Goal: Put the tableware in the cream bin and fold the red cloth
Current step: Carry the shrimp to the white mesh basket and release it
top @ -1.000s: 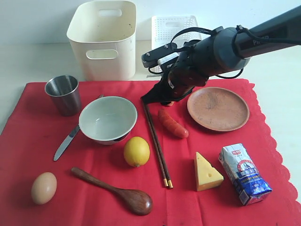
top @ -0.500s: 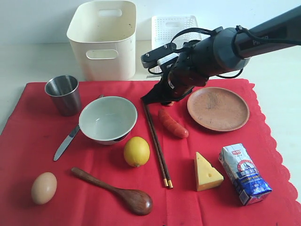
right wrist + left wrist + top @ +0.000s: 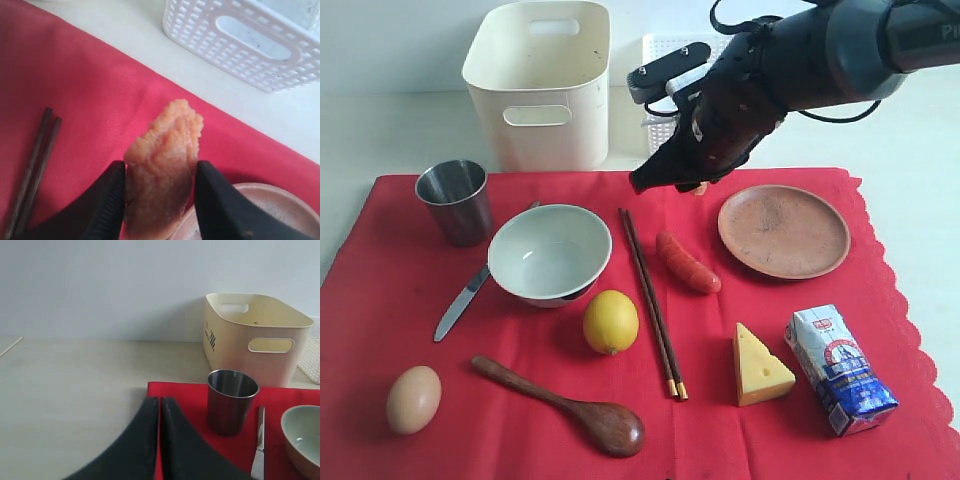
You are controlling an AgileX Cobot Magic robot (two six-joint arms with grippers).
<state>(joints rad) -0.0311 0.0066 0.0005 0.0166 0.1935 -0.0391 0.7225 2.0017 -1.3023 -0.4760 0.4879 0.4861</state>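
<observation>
Right jaws, half spread, pinch one orange-pink food piece (image 3: 162,165) above the red cloth (image 3: 720,440). Left jaws are pressed together. On the cloth lie one steel cup (image 3: 454,201), one white bowl (image 3: 549,252), one knife (image 3: 460,303), two chopsticks (image 3: 652,300), one spoon (image 3: 565,405) and one plate (image 3: 783,231). One cream bin (image 3: 545,140) stands behind.

Pale table (image 3: 380,140) bears red cloth (image 3: 520,445), cream bin (image 3: 555,140), probably white basket (image 3: 192,31).

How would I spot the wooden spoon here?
Start at the big red cloth and look along its lower edge in the exterior view, between the egg and the cheese wedge. The dark wooden spoon lies just below the lemon; unlike the thin chopsticks, it ends in an oval bowl.
</observation>
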